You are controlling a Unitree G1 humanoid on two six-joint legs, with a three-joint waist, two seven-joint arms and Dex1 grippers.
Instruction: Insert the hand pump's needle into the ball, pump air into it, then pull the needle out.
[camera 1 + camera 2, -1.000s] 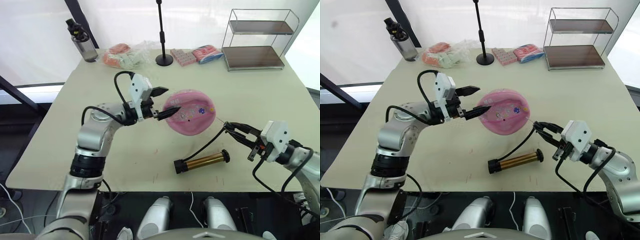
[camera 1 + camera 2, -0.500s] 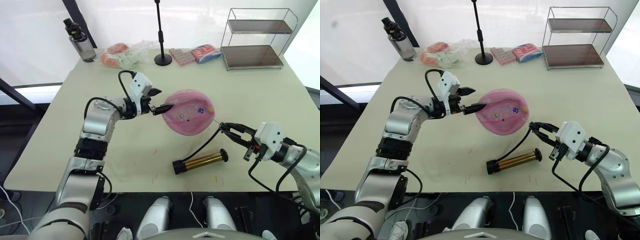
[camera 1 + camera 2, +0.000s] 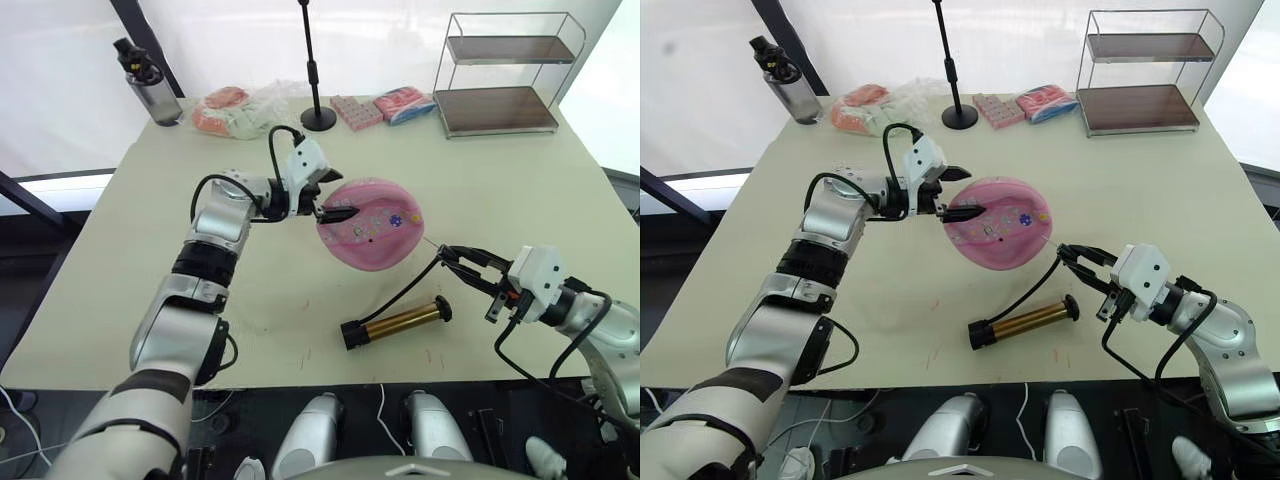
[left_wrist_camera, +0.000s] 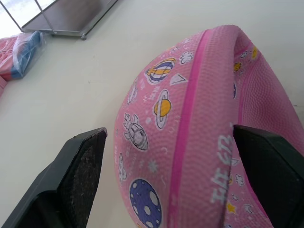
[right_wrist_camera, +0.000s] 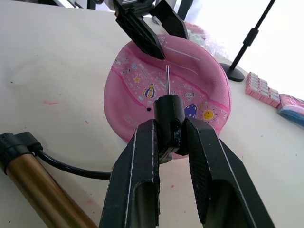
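Ball (image 3: 372, 223): straddled at its rim by the spread left gripper (image 3: 331, 195).
Needle (image 5: 167, 80): clenched in the right gripper (image 5: 169, 134), short of the ball.

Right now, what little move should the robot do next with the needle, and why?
Probably ease the right gripper forward and line the needle up with the small black valve hole. The needle sits short of the ball and off to one side of the hole, while the left gripper straddles the ball's edge.

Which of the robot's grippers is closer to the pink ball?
Left. The left gripper straddles the ball's edge; the right gripper sits apart from it, holding the needle.
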